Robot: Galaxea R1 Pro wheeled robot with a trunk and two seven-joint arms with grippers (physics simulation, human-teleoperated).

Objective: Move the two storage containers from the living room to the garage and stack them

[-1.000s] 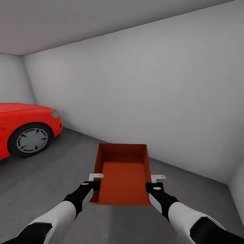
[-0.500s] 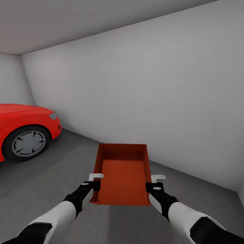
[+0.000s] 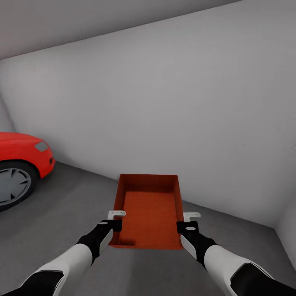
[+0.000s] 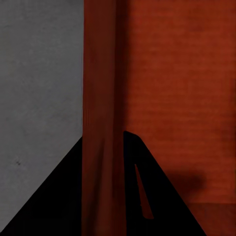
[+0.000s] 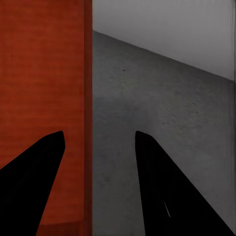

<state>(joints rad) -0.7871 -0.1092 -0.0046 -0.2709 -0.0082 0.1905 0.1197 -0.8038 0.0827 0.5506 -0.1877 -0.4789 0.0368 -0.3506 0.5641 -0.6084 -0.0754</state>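
Head view: one orange-red rectangular open-top plastic bin (image 3: 149, 213) was held level above the dark grey mottled concrete floor (image 3: 61, 205), carried between both arms, near the plain grey-white wall (image 3: 164, 115). A red car (image 3: 18, 164) was parked far left. No second bin was seen.

Risks, judged: each side wall was caught only near the bin's near end, so the far end could sag or the thin walls could slip out if the base jolted or either arm drifted sideways. Driving on could bump the bin into the wall.

Pose: both arms were extended forward and low, roughly symmetric. Left gripper (image 3: 116, 220) was pinched on the left wall, one finger inside and one outside. Right gripper (image 5: 98, 162) straddled the right wall with a visible gap on the floor side; firm contact could not be told.
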